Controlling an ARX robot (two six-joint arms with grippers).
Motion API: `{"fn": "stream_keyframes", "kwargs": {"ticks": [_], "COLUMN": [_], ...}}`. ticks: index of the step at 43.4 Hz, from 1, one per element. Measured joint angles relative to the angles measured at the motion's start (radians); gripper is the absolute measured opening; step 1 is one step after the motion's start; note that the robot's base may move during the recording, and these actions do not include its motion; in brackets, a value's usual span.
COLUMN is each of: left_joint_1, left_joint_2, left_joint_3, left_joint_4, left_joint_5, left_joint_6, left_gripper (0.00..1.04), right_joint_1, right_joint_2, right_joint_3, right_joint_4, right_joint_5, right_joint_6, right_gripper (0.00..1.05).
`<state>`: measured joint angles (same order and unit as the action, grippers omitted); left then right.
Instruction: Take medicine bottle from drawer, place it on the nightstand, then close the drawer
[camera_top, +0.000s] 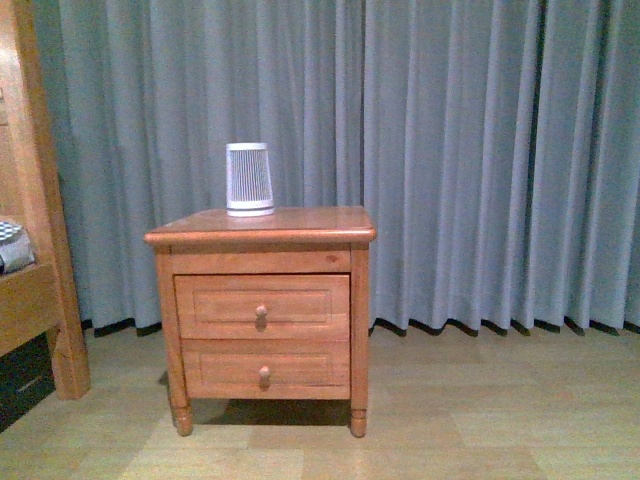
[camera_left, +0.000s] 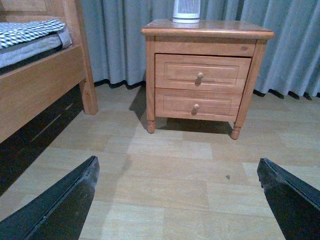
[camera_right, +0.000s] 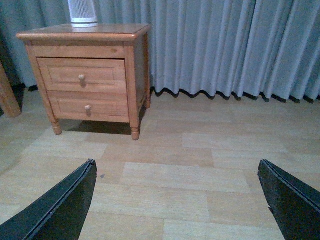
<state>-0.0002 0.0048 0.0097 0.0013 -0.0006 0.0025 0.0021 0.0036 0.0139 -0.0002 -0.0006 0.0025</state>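
Centre-left on the floor (camera_top: 480, 420): nightstand (camera_top: 320, 222). The ribbed appliance (camera_top: 249, 180) stands on its top, toward 12 o'clock, near the back edge. In its front, the drawer (camera_top: 225, 305) sits directly above the lower drawer (camera_top: 225, 370). Bed frame (camera_top: 40, 250) at the nightstand's 9 o'clock, apart. Curtain (camera_top: 480, 150) behind, at 12 o'clock.

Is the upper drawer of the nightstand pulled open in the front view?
No, the drawer sits flush in the nightstand, its front level with the lower drawer.

no readable text, no labels, as far as visible
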Motion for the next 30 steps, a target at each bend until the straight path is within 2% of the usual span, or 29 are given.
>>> {"fn": "stream_keyframes", "kwargs": {"ticks": [30], "left_joint_1": [0.0], "left_joint_2": [0.0], "left_joint_3": [0.0], "left_joint_4": [0.0], "left_joint_5": [0.0], "left_joint_6": [0.0], "left_gripper": [0.98], "right_joint_1": [0.0], "right_joint_2": [0.0], "right_joint_3": [0.0], "right_joint_4": [0.0], "right_joint_5": [0.0], "right_joint_6": [0.0], "right_gripper": [0.98]}}
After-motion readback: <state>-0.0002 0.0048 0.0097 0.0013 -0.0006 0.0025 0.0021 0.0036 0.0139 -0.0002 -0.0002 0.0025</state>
